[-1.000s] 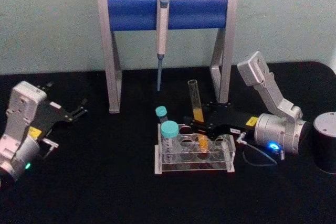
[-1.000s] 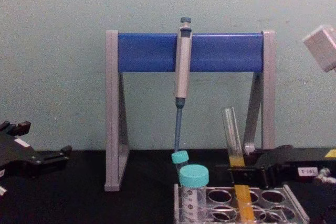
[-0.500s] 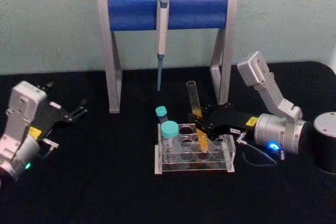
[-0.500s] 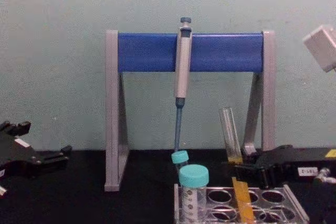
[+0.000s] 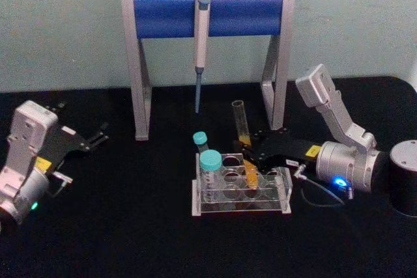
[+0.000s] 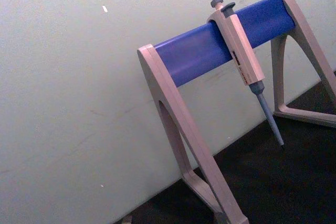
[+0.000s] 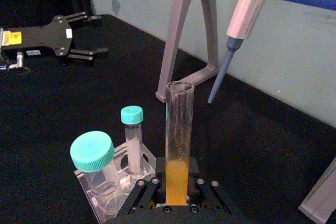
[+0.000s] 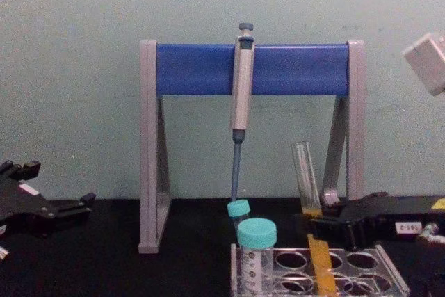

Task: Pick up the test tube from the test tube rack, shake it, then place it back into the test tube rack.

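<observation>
test tube (image 5: 242, 128) at the right gripper (image 5: 249, 154): clear glass, orange-yellow liquid in the lower part. test tube rack (image 5: 260, 205) below the gripper is clear, and the capped tubes (image 5: 210, 161) just past its tip have teal caps. Right gripper and left gripper (image 5: 102, 136) are black with yellow labels; pipette stand (image 5: 140, 83) beyond has grey legs and a blue bar, pipette (image 5: 201, 30) pale grey with a blue tip, table (image 5: 130, 226) black, wall (image 5: 65, 30) pale green.

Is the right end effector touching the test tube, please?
Yes: the right wrist view shows the test tube flanked closely by the right end effector, held between its fingers.
</observation>
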Robot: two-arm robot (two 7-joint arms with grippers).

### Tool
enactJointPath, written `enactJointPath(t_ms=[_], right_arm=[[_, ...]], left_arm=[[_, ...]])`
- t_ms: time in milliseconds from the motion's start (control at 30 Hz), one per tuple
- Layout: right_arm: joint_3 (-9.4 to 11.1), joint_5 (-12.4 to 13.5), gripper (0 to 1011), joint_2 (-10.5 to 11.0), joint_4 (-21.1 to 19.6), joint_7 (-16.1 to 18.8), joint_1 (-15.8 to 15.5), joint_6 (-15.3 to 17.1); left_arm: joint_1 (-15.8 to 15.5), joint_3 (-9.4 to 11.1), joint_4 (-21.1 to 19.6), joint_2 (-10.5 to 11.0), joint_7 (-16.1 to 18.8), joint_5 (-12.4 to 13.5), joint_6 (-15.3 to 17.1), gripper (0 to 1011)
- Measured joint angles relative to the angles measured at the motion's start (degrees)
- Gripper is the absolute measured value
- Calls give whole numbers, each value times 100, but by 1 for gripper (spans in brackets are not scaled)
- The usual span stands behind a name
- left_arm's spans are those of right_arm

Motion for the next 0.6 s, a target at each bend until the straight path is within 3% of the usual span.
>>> enactJointPath(t_ms=[200, 600], right_arm=[[115, 114, 224, 7, -68, -36, -132, -155], [431, 375, 224, 4, -259, -115, -610, -850]], left_arm=[[0, 0, 0, 0, 0, 0, 0, 1001], [0, 0, 0, 0, 0, 0, 0, 1001]])
